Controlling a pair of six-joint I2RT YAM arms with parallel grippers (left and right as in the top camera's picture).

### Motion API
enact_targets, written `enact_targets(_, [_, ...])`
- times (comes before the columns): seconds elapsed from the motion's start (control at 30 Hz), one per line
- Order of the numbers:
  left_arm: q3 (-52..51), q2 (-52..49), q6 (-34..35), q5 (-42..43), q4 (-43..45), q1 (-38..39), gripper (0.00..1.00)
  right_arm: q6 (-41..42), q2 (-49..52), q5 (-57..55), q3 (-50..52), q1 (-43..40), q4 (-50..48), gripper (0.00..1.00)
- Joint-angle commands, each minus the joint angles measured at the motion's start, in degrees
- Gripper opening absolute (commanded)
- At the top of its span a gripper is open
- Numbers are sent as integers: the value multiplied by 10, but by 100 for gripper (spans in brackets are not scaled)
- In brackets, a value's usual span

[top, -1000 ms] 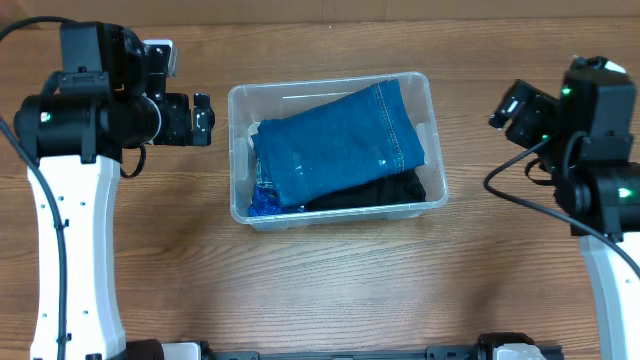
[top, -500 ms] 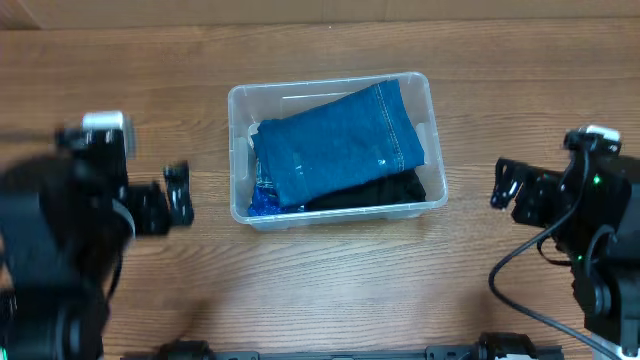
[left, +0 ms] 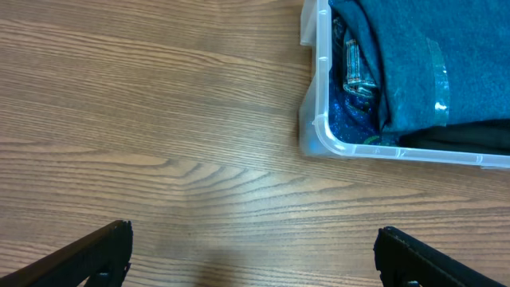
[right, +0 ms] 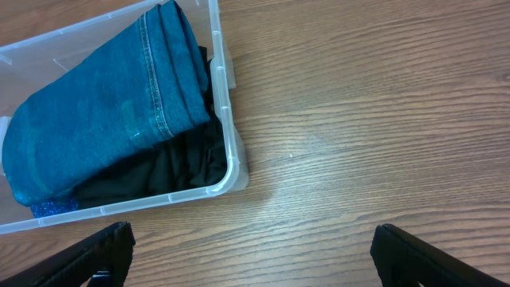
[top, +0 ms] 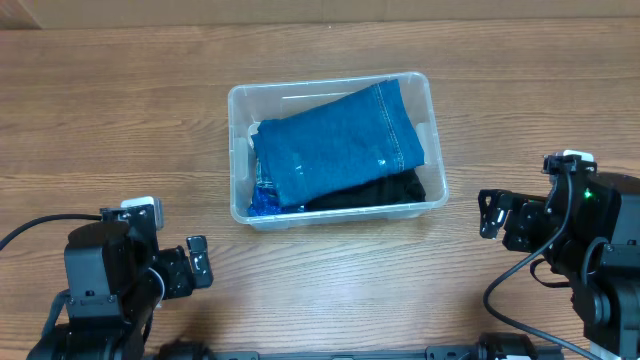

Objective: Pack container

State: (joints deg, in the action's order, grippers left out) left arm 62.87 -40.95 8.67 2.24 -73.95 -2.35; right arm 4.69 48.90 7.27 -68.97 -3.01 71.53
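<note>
The clear plastic container (top: 239, 100) stands at the table's middle, holding folded blue jeans (top: 340, 145) on top of a black garment (top: 390, 190) and a blue patterned cloth (top: 265, 200). Its label is hidden under the clothes. The container also shows in the left wrist view (left: 317, 127) and the right wrist view (right: 231, 163). My left gripper (top: 198, 265) is open and empty over bare wood, front left of the container. My right gripper (top: 490, 213) is open and empty, to the right of the container.
The wooden table (top: 330, 290) spreads around the container. Both arm bases sit at the front corners, with cables trailing from them.
Both arms have pulled back toward the front edge, away from the container, and lowered. The container and clothes have not moved.
</note>
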Motion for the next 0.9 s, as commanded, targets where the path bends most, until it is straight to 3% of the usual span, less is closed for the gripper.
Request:
enact_targets(0.0, [-5,-3,6,-8,0,2,100,-4,-4,3,0,-2,-3,100])
enact_targets(0.17, [-5,-3,6,-8,0,2,100,-4,-1,-1,2,-2,-36,100])
enact_targets(0.3, [-5,-3,6,-8,0,2,100,-33,-33,-16,41,23,-167,100])
enact_targets(0.53, [-5,-3,6,-8,0,2,100,-52,-212,-27,254,68,-428,100])
enact_targets(0.87, [-5,-3,6,-8,0,2,100,-52,-431,-38,522,98,-652,100])
